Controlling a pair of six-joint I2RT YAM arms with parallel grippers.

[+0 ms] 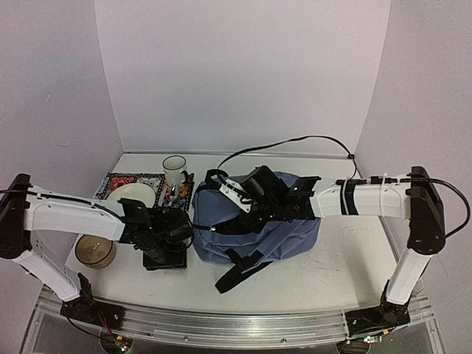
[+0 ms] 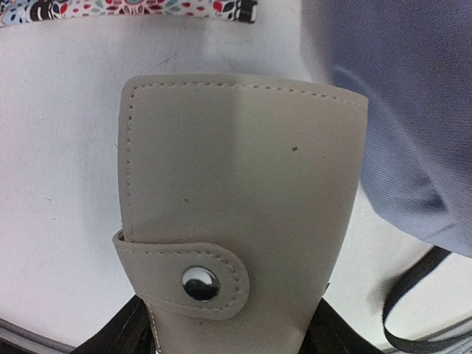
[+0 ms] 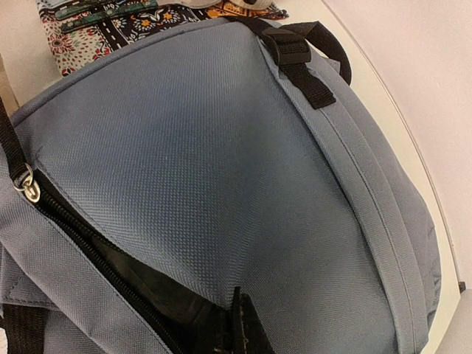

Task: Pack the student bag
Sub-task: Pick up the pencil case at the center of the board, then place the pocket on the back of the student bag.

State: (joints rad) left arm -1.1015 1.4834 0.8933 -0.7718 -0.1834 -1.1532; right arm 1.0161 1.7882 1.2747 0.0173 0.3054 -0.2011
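Since the beige snap-button wallet [image 2: 236,192] is held in the left gripper [image 1: 164,247] in the lower left of the overhead view, I judge the step in hand to be picking up the first item for packing. In the left wrist view the wallet fills the middle of the frame, its flap fastened by a shiny snap [image 2: 200,283]. The dark fingers [image 2: 122,335] flank it at the bottom edge. The jaws are closed on it. It is held above the white table [image 1: 324,273], with a black strap [image 2: 420,310] trailing at the lower right.

Just beside it, at the centre of the overhead view, lies the student bag [image 1: 258,228], blue-grey and slumped on the table. The right gripper [image 3: 236,324] is closed at the bag's top. In its own view it seems to pinch the fabric lip of the zip opening [image 3: 110,251], which gapes dark along the lower left. A metal zip pull [image 3: 28,188] hangs at the left edge.

Farther back, in the upper left, a pale plate [image 1: 133,195] and a white mug [image 1: 175,169] stand by a patterned mat [image 1: 122,181]. A glass jar [image 1: 96,251] sits left of the wallet.

The next move is to carry the wallet over the bag's left side. After that comes a drop into the opening, with the lip held up.
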